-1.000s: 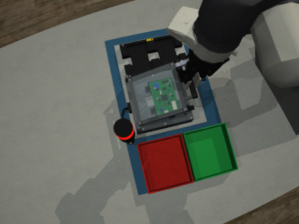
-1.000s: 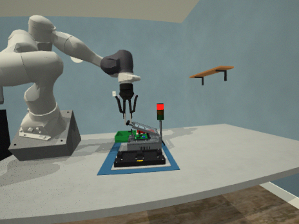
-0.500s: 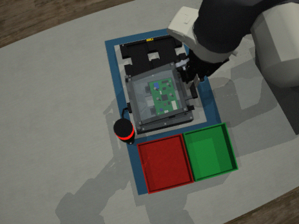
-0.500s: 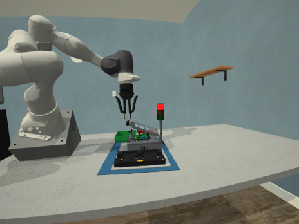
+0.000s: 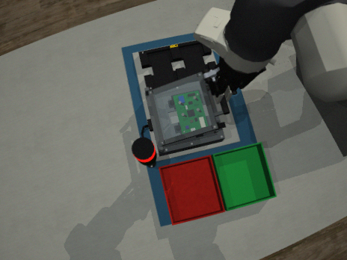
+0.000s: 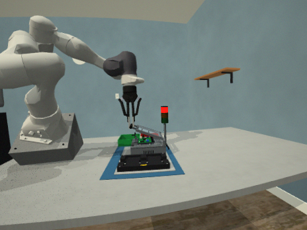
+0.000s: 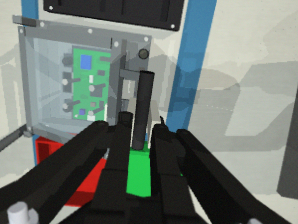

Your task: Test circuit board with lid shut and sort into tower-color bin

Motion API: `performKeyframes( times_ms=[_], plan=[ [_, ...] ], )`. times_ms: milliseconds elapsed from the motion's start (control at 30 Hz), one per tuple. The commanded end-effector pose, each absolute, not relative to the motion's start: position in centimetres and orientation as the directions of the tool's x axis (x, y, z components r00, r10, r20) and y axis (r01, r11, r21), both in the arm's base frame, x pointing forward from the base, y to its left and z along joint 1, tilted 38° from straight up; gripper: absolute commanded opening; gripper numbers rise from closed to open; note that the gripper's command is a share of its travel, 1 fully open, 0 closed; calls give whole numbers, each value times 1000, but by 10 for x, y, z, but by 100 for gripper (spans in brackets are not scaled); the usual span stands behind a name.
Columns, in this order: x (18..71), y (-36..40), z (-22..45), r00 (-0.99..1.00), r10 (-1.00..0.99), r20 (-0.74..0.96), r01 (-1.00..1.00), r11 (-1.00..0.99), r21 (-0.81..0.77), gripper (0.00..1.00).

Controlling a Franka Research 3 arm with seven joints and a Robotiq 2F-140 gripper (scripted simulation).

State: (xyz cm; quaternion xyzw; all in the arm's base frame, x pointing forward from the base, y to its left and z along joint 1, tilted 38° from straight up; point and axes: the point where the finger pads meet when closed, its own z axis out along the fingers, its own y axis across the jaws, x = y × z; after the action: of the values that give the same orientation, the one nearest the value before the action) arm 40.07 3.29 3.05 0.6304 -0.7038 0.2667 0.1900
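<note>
The green circuit board (image 5: 189, 112) lies in the tester (image 5: 185, 116) under the clear lid, white connector end toward the bins. The lid (image 6: 147, 130) stands tilted, raised at the handle side. My gripper (image 5: 221, 91) is shut on the lid's black handle bar (image 7: 141, 105) at the tester's right edge; it also shows in the side view (image 6: 131, 123) and the wrist view (image 7: 137, 132). The signal tower (image 6: 164, 114) beside the tester shows red, and it also shows from above (image 5: 143, 152).
The red bin (image 5: 191, 188) and the green bin (image 5: 244, 175) stand side by side in front of the tester. The black tray (image 5: 176, 61) lies behind the tester, with empty pockets. A blue-bordered mat (image 6: 142, 168) lies under all of them.
</note>
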Motion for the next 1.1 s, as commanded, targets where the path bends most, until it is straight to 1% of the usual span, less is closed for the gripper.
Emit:
performKeyframes(
  times_ms=[0, 700, 1067],
  plan=[
    [401, 31, 30, -138, -786, 603, -988, 66, -139, 0],
    [402, 32, 32, -138, -786, 603, -988, 66, -140, 0],
    [414, 49, 57, -138, -785, 603, -988, 66, -140, 0]
  ],
)
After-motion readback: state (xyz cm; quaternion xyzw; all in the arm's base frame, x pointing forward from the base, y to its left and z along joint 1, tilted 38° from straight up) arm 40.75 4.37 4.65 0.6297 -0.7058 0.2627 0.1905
